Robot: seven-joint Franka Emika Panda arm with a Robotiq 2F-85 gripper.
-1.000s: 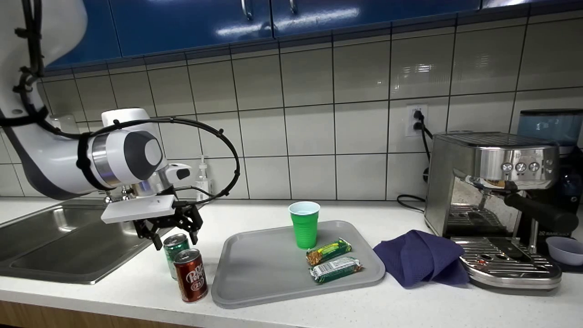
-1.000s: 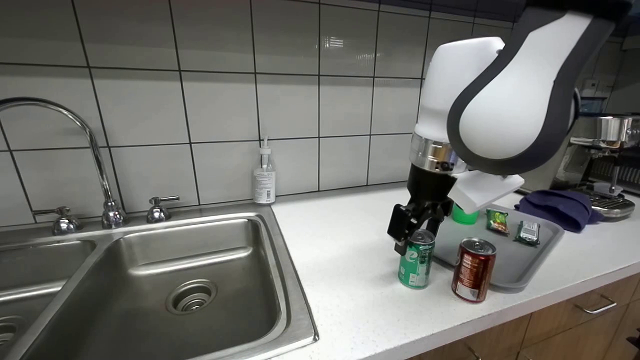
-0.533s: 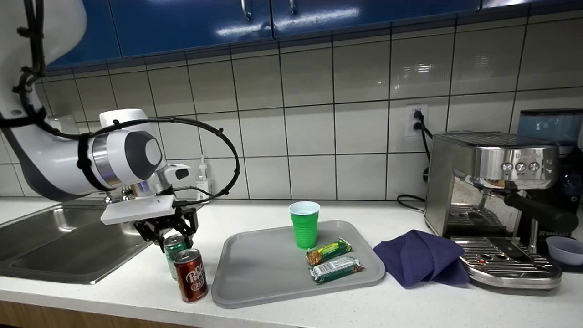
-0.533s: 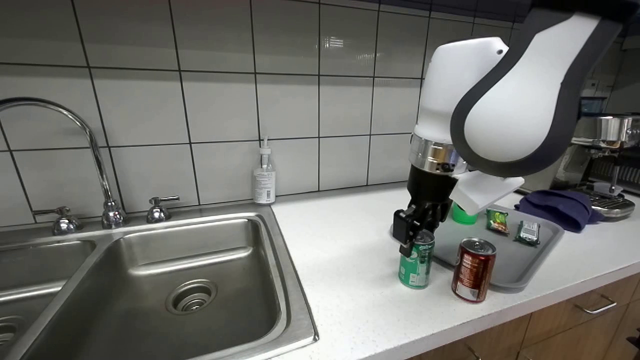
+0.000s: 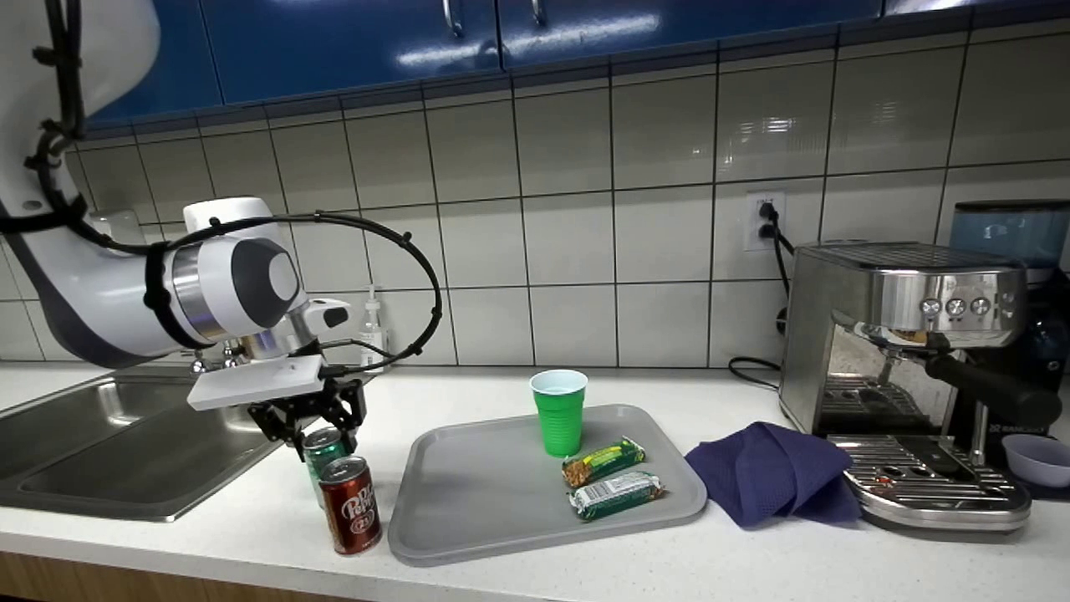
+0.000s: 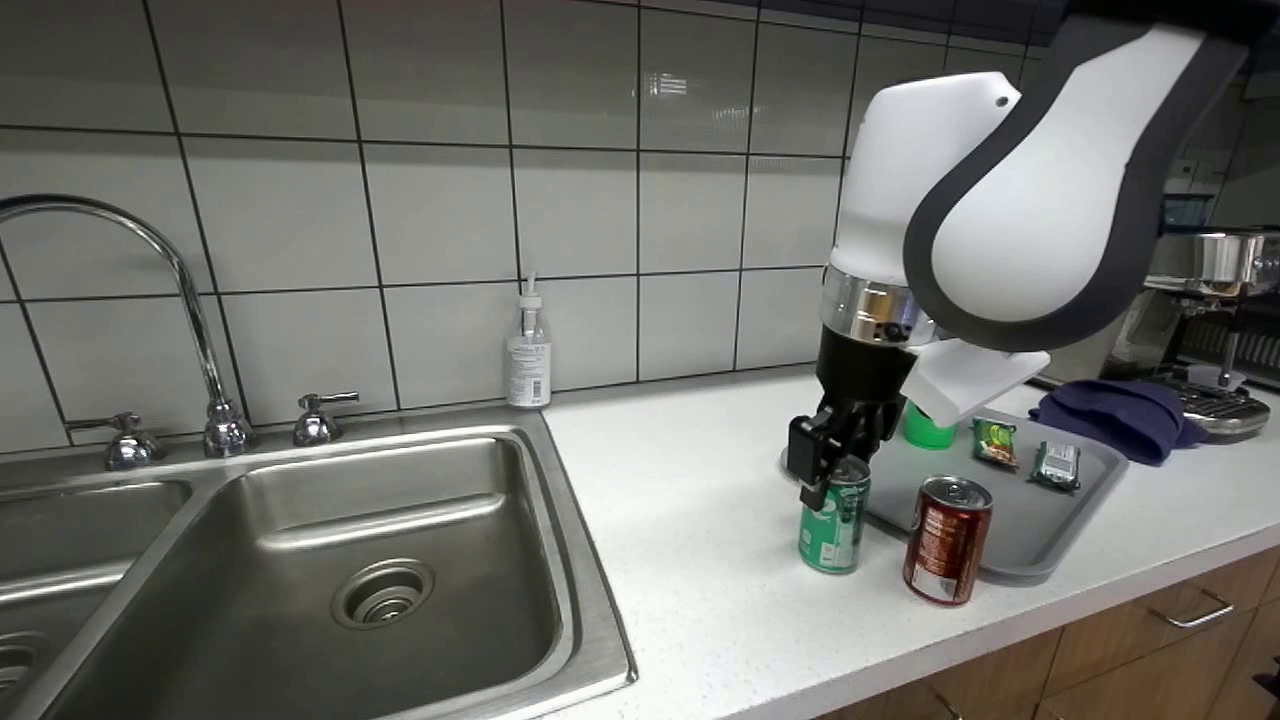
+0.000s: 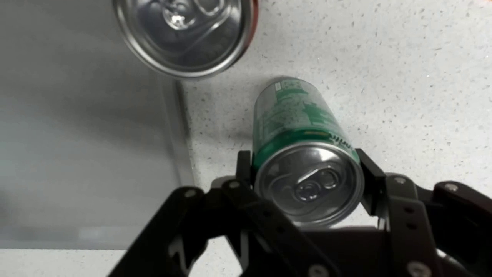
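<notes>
holding the green can high up, the gripper has its fingers pressed against opposite sides of the metal, just below the rim. the can looks upright, over the counter between the sink and the gray tray, with the red can near it and a gap showing between the two. whether its base rests on the counter or is slightly clear of it, i cannot tell.

the weak point, as i judge it, is that high grip. most of the can is below the fingers, so if the base meets anything, the whole can could pivot and tilt, or slide out of the fingers, the wall being smooth. how full it is cannot be seen; a heavy one would slip more readily. the red can is the nearest obstacle: a low sideways sweep could knock it over, and it stands near the counter's front edge. the tray's raised rim could also catch the base if the green can crossed it too low. squeezing much harder could dent the thin wall. the green cup on the tray looks light and easily tipped.
</notes>
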